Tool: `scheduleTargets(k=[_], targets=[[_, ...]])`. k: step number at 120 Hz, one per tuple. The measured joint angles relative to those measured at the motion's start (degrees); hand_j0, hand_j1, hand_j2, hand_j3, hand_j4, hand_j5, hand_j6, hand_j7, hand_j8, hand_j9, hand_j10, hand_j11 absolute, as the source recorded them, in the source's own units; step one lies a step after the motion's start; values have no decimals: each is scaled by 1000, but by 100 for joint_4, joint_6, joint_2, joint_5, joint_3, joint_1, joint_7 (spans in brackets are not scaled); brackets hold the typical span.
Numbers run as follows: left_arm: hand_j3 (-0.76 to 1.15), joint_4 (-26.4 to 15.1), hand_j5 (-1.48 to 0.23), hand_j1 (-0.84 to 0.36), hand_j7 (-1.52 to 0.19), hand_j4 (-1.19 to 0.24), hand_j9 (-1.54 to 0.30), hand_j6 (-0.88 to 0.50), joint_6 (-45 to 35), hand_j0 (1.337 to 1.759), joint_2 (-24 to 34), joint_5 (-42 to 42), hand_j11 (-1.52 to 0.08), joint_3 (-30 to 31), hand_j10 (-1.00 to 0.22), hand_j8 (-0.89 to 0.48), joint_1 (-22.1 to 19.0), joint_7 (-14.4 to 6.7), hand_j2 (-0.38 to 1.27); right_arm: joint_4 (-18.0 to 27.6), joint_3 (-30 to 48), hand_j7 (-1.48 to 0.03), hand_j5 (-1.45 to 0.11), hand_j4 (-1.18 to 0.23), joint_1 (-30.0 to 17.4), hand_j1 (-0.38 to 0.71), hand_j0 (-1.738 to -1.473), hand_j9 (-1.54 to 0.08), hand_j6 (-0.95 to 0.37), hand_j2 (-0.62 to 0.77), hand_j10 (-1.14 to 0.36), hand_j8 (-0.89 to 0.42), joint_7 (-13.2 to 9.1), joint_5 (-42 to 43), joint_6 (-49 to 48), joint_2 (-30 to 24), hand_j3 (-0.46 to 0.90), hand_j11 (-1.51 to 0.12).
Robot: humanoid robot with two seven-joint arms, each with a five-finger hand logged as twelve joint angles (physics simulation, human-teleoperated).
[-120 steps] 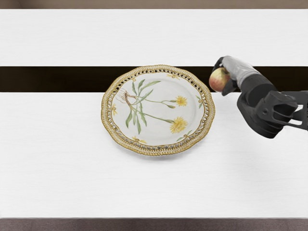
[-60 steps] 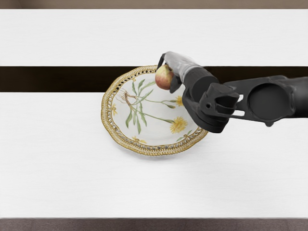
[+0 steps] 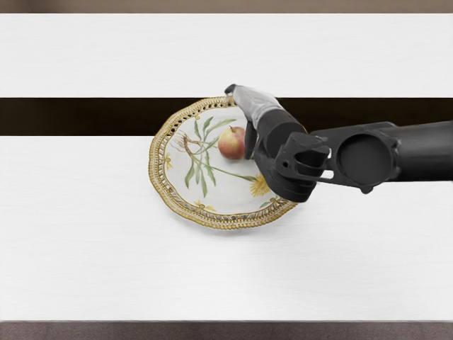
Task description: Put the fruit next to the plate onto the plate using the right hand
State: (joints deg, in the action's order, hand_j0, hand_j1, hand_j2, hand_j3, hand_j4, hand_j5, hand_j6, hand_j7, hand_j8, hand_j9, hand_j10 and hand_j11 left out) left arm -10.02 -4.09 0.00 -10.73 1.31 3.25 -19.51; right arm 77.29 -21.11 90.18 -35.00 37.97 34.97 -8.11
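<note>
A reddish-yellow fruit (image 3: pixel 231 142) sits on the flowered plate with a gold lattice rim (image 3: pixel 157 170), in its upper middle part. My right hand (image 3: pixel 242 117) hangs over the plate's upper right, just right of the fruit, with its arm coming in from the right edge. Its fingers are stretched out and the fruit lies apart from the palm, so the hand looks open. The dark wrist and forearm hide the plate's right side. The left arm is out of view.
The plate rests on a white table (image 3: pixel 106 248) and overlaps a dark band (image 3: pixel 71 116) that runs across it. A second white surface (image 3: pixel 141 57) lies beyond the band.
The right hand carried the fruit leftward from beside the plate to above it. The fruit has now dropped out of the hand onto the plate.
</note>
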Motion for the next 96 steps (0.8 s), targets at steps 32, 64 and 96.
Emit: scheduleTargets(k=[32,64,96], targets=[[0,0,-25,327,-25,-19,-25,-19,0,1658,0,1,-25,0,-19,-19,0,0,4,1070,1138,-69,-72,-29,144,-309,-1657,-72,-23,12,-41,-22,0,-1035,3,-587,0,-72],[0,0,-25,326,-25,-19,-25,-20,3,1658,0,1,-25,0,-19,-20,0,0,4,1754,4819,-19,-20,-8,-1932,-338,-1658,-20,-7,4,-12,-7,0,-1865,-1985,-829,0,-20],[0,0,-25,327,-25,-19,-25,-19,3,1658,0,0,-25,0,-19,-19,0,0,4,1535,7381,-5,-5,-2,-4450,-346,-1658,-5,-2,1,-3,-2,0,-4402,-6207,-1882,0,-5]])
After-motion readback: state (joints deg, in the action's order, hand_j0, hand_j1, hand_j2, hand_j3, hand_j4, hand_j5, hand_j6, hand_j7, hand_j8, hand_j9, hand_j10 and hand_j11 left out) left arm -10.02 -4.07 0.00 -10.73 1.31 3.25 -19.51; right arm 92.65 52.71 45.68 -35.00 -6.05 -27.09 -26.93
